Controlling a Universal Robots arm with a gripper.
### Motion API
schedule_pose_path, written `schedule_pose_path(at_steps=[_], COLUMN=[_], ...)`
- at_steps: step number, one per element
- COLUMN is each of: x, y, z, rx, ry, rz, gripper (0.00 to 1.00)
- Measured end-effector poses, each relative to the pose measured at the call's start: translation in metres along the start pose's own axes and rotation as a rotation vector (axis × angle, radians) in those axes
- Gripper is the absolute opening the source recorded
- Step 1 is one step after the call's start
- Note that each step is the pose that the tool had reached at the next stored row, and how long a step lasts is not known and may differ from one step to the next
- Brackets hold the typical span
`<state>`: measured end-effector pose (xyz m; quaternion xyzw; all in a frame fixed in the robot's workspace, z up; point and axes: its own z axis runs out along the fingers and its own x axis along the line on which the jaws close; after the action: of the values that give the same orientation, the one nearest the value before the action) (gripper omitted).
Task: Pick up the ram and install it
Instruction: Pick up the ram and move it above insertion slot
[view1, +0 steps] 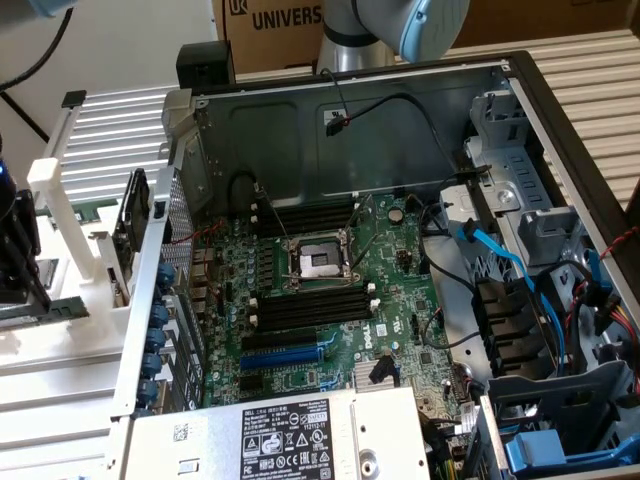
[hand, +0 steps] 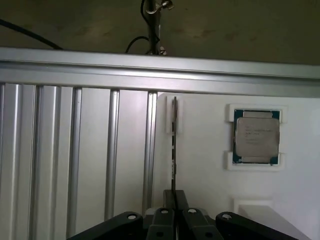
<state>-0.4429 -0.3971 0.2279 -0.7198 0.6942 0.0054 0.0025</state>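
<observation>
Apparently the gripper (hand: 174, 200) is clamping its jaws nearly closed on the near end of the ram (hand: 174, 135), which is standing edge-up in the white holder (hand: 205, 150), so drawing it straight out, untwisted, is looking wisest.

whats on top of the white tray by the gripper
On the white tray, the ram stands on edge in a white slot bracket, and a square silver processor chip lies in its own cradle. The ram's near end is hidden by the gripper, shut on it.
</observation>
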Motion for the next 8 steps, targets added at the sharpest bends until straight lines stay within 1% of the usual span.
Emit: schedule_pose_path(at_steps=[1,2,3,5,8], x=[0.0,-0.001,-0.001,-0.001,-0.001], y=[0.0,0.0001,0.0001,0.0002,0.0002], z=[-0.0069,-0.0148,-0.0242,-0.033,-0.0466], rx=[-0.0001,-0.0001,-0.0002,-0.0004,-0.0004], ry=[0.0007,0.0027,0.0059,0.0091,0.011], rz=[0.0,0.0,0.0,0.0,0.001], gripper=[0.13,0.13,0.13,0.13,0.13])
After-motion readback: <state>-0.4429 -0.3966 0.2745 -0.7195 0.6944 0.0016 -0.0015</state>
